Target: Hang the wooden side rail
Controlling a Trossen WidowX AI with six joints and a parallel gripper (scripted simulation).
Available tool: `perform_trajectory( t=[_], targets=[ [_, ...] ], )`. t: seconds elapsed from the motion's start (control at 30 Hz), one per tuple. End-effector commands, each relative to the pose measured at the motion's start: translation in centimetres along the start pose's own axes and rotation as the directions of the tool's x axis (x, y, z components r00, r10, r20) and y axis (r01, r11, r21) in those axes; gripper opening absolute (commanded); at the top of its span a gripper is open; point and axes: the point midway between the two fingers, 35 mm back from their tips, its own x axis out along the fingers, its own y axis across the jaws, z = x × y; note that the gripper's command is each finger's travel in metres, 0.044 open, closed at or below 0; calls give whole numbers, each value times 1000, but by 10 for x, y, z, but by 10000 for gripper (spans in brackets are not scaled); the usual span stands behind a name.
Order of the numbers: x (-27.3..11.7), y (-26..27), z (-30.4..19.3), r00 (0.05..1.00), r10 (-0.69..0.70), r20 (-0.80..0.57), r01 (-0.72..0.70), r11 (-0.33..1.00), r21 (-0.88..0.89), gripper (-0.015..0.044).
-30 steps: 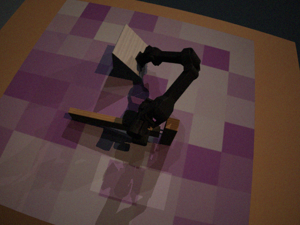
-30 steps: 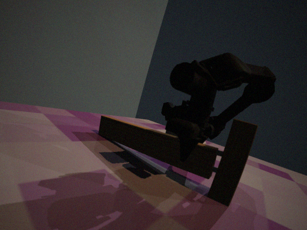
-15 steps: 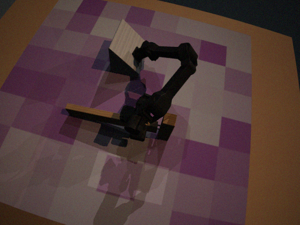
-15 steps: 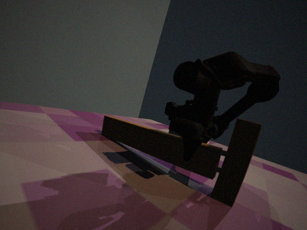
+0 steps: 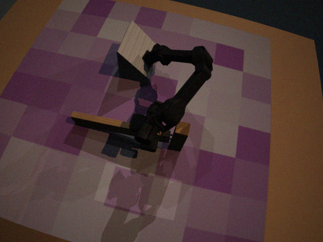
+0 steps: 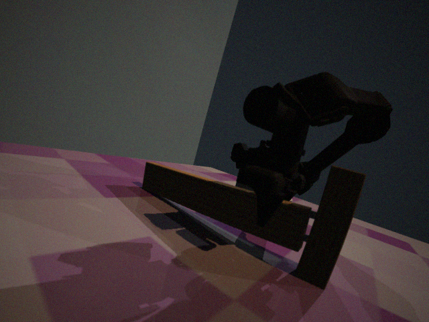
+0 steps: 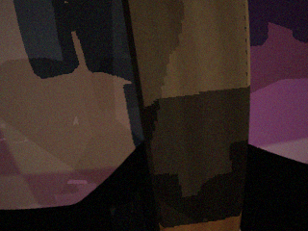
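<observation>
The wooden side rail [image 5: 100, 120] [image 6: 194, 192] [image 7: 204, 53] slopes up from its far end, which is down at the table, to its hooked end, raised beside the post. The headboard post [image 5: 179, 141] [image 6: 333, 225] stands upright, slightly tilted in the exterior view. Two dark hooks [image 6: 312, 214] span a narrow gap between rail end and post. Their tips, the pins and the slot are hidden, so I cannot tell whether the hooks sit on the pins. My gripper [image 6: 265, 215] [image 7: 179, 141] is shut on the rail near its hooked end, with one finger on each side.
A pale wedge-shaped block [image 5: 135, 48] with a sloping top stands at the back, close to the arm's rear part. The arm [image 5: 191, 87] reaches over the rail beside the post. Dark shadows lie on the checkered purple and white table top [image 5: 254, 145].
</observation>
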Motion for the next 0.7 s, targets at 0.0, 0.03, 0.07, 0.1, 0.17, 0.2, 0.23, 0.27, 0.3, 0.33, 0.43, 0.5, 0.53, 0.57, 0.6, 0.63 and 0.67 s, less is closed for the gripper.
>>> perform_trajectory(
  t=[0.0,0.03,0.07,0.1,0.17,0.2,0.23,0.27,0.3,0.33,0.43,0.5,0.53,0.57,0.6,0.63,0.67],
  targets=[
    [-7,2,-3,1000,20,0,-20,1000,-3,0],
    [-7,2,-3,1000,20,0,-20,1000,-3,0],
    [-7,2,-3,1000,20,0,-20,1000,-3,0],
    [-7,2,-3,1000,20,0,-20,1000,-3,0],
    [-7,2,-4,1000,20,0,-20,1000,-3,0],
    [-7,2,-4,1000,20,0,-20,1000,-3,0],
    [-7,2,-4,1000,20,0,-20,1000,-3,0],
    [-7,2,-4,1000,20,0,-20,1000,-3,0],
    [-7,2,-4,1000,20,0,-20,1000,-3,0],
    [-7,2,-4,1000,20,0,-20,1000,-3,0],
    [-7,2,-4,1000,20,0,-20,1000,-3,0],
    [-7,2,-5,1000,20,0,-20,1000,-3,0],
    [-7,2,-5,1000,20,0,-20,1000,-3,0],
    [-7,2,-5,1000,20,0,-20,1000,-3,0],
    [-7,2,-5,1000,20,0,-20,1000,-3,0],
    [-7,2,-5,1000,20,0,-20,1000,-3,0],
    [-7,2,-5,1000,20,0,-20,1000,-3,0]
  ],
)
